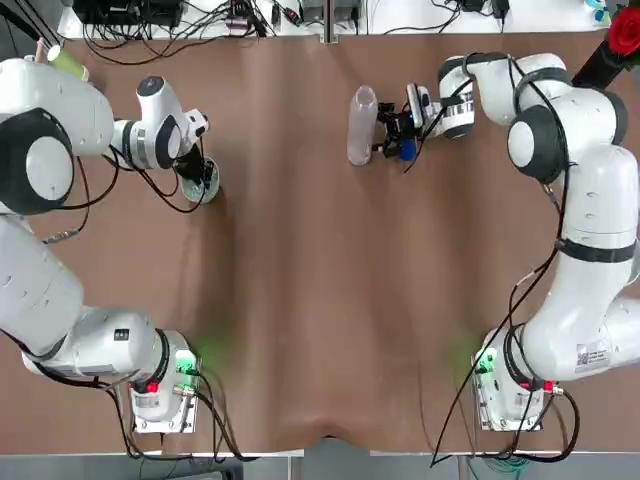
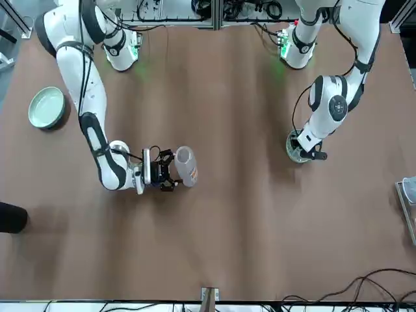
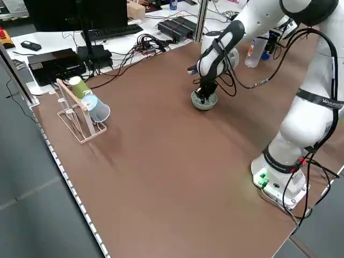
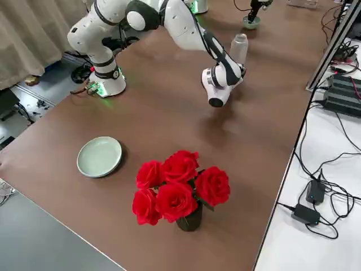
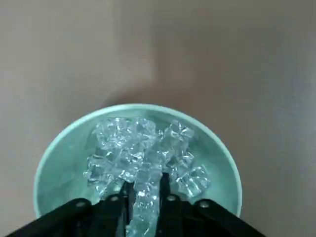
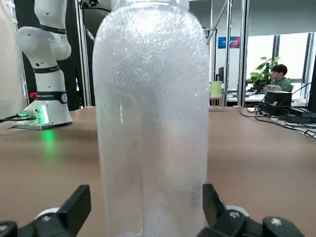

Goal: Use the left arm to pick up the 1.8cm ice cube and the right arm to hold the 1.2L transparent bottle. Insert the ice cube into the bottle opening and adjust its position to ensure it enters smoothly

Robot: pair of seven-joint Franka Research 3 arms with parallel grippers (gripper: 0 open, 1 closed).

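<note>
Watching from the robot's side outwards, I'm seeing the pale green plate [image 4: 99,157] lying near the tabletop's [image 2: 214,247] right edge, towards the near corner. Farther out, over the left half, my left gripper [image 5: 148,185] is reaching down into the small green bowl [image 5: 224,163], and it's closing on an ice cube [image 5: 146,195], its fingertips pinching from both sides! More clear cubes [image 5: 116,136] are crowding around it inside the bowl. Past that, right of the middle, my right gripper [image 6: 147,197] is open at the bottle [image 6: 150,123], a finger standing at either side of the body. The bottle is standing neck up in the wrist view, its walls looking frosted with droplets. Beyond, red roses [image 4: 179,192] are sitting by the right edge, towards the far corner; by the far left corner, a rack [image 3: 80,121] is holding a green cup [image 3: 79,86] and a pale blue one. Past the tabletop, a person [image 6: 280,79] is sitting in the background.
</note>
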